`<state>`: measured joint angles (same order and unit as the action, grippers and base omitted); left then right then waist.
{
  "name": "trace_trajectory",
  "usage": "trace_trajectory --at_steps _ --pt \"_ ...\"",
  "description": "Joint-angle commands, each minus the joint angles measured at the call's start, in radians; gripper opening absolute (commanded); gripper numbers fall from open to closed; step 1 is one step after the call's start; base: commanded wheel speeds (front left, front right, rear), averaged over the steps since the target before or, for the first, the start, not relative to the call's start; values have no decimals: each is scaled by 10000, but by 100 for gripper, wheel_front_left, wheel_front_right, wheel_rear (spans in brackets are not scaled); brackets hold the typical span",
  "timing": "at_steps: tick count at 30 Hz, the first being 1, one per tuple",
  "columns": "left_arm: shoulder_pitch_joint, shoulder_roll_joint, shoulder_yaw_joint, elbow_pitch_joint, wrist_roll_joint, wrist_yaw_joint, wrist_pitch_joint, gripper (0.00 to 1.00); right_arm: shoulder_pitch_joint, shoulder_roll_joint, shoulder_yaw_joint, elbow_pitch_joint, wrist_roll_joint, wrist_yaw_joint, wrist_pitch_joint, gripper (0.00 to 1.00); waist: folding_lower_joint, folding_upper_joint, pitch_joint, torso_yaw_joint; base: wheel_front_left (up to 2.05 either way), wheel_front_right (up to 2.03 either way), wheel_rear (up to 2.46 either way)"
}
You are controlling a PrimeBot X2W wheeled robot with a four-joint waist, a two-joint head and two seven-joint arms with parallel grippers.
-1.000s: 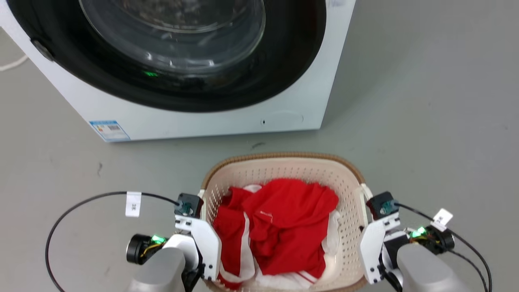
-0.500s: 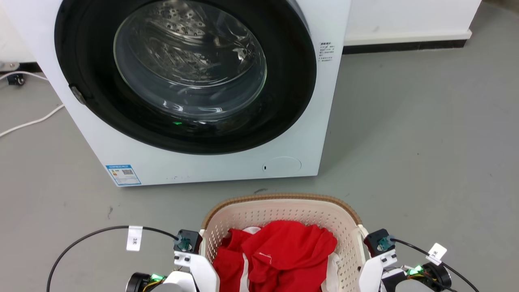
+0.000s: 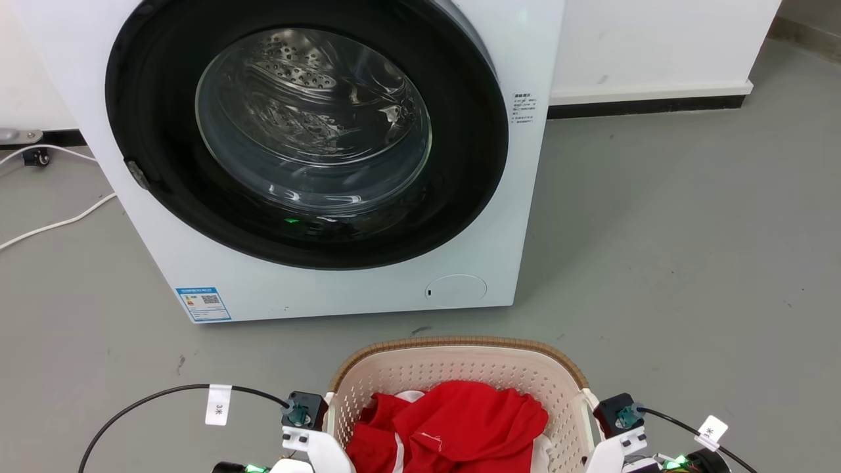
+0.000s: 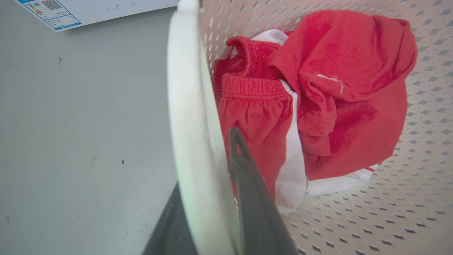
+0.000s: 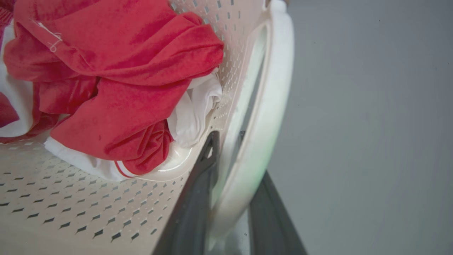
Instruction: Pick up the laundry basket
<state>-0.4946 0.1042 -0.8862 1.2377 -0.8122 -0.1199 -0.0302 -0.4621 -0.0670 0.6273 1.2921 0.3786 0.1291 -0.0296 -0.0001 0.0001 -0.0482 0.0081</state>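
With my left gripper [image 4: 205,166] and right gripper [image 5: 235,156] each pinched shut on a thin white side handle [image 4: 184,88] of the laundry basket [image 3: 460,343] between them, I judge uneven lifting could tilt it, slipping a handle free and spilling the red clothes [image 4: 336,88].

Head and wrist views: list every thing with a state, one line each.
washer door: shut.
laundry basket: upright, holding red and white clothes.
left pincer: shut on the basket's left handle.
right pincer: shut on the basket's right handle.
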Motion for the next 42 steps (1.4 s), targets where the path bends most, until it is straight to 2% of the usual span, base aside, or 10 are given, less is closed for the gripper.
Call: trace_trajectory --at_steps 1,42 --pt "20 -126 -74 -98 -10 -183 -90 0 73 19 86 -65 -13 28 -17 0 1 -1 -7 -8 0 0 0" --pt "-72 -41 -1232 84 -1328 -182 -163 0 97 -92 575 -63 640 28 74 0 1 -1 -81 -47 0 0 0"
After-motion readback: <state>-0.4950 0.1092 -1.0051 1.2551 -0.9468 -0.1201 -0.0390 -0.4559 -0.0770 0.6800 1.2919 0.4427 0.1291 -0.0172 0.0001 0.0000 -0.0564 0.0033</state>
